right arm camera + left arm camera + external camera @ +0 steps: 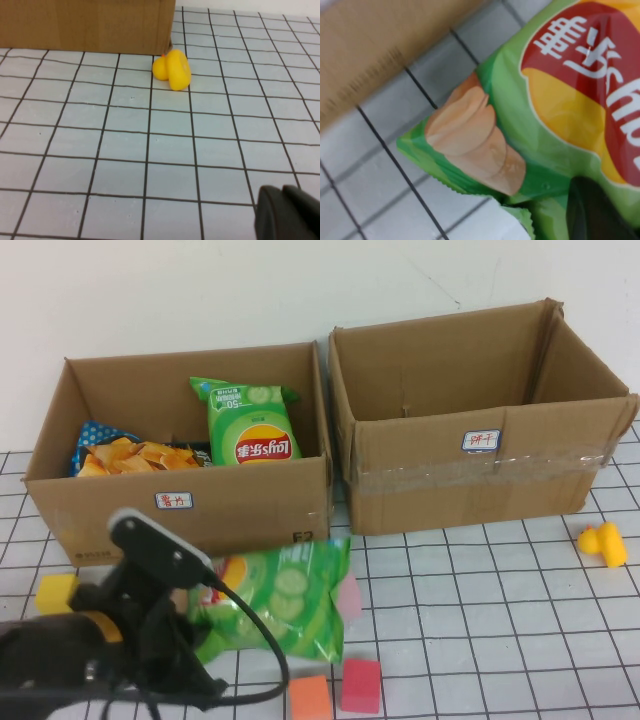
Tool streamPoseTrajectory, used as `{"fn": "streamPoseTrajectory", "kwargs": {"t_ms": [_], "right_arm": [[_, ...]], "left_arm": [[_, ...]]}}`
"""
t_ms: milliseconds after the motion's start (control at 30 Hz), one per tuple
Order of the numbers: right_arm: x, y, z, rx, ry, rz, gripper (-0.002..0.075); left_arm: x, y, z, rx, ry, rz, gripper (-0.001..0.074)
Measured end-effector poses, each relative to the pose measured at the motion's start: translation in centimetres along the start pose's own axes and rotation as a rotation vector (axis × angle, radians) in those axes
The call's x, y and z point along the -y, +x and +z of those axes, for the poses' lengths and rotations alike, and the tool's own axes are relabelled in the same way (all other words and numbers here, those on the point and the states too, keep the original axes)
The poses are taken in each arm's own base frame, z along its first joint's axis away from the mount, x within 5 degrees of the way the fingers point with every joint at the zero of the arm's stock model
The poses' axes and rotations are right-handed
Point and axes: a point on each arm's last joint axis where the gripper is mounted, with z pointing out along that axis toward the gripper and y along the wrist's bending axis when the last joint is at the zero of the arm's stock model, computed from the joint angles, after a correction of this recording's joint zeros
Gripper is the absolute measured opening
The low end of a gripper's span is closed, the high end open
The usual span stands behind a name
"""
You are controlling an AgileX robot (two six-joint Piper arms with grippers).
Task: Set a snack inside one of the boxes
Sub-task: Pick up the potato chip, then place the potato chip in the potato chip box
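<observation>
A green Lay's chip bag [285,600] is held up off the grid mat in front of the left cardboard box [180,502]. My left gripper [200,618] is at the bag's left end. In the left wrist view the bag [555,115] fills about the right half of the picture and one dark finger [592,210] presses into its crumpled green edge, so the gripper looks shut on the bag. The left box holds another green chip bag [250,425] and a blue bag [125,455]. The right box [480,475] looks empty. My right gripper [287,212] is shut and empty above the mat, out of the high view.
A yellow toy duck [603,543] sits by the right box's front corner and also shows in the right wrist view [172,69]. A yellow block [55,592], a pink block [349,597], an orange block [311,698] and a red block [361,684] lie around the bag.
</observation>
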Motion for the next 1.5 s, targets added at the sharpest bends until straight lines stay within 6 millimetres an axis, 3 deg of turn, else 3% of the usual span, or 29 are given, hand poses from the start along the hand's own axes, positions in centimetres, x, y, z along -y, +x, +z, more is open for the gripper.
{"fn": "streamPoseTrajectory", "kwargs": {"t_ms": [233, 467, 633, 767, 967, 1167, 1267, 1433, 1500], "right_arm": [[0.0, 0.0, 0.0, 0.000, 0.000, 0.000, -0.0001], [0.0, 0.0, 0.0, 0.000, 0.000, 0.000, -0.0001], [0.0, 0.0, 0.0, 0.000, 0.000, 0.000, -0.0001], [0.0, 0.0, 0.0, 0.000, 0.000, 0.000, -0.0001], [0.0, 0.0, 0.0, 0.000, 0.000, 0.000, -0.0001], [0.0, 0.0, 0.0, 0.000, 0.000, 0.000, -0.0001], [0.0, 0.0, 0.0, 0.000, 0.000, 0.000, -0.0001], [0.0, 0.0, 0.0, 0.000, 0.000, 0.000, -0.0001], [0.0, 0.0, 0.0, 0.000, 0.000, 0.000, -0.0001]], "left_arm": [[-0.1, -1.3, -3.6, 0.161, -0.026, -0.011, 0.0013], [-0.9, -4.0, -6.4, 0.468, -0.122, -0.056, 0.0011], [-1.4, -7.3, -8.0, 0.551, -0.140, -0.009, 0.0011], [-1.7, -11.2, -8.8, 0.564, -0.135, 0.063, 0.0011], [-4.9, -14.7, -6.8, 0.431, -0.146, 0.056, 0.0011], [-9.3, -14.8, -2.9, 0.330, -0.220, 0.015, 0.0018], [-10.3, -13.9, -0.6, 0.266, -0.223, 0.017, 0.0115], [-10.5, -13.2, 1.6, 0.211, -0.207, 0.022, 0.0484], [-10.5, -13.3, 1.5, 0.219, -0.211, 0.018, 0.0533]]}}
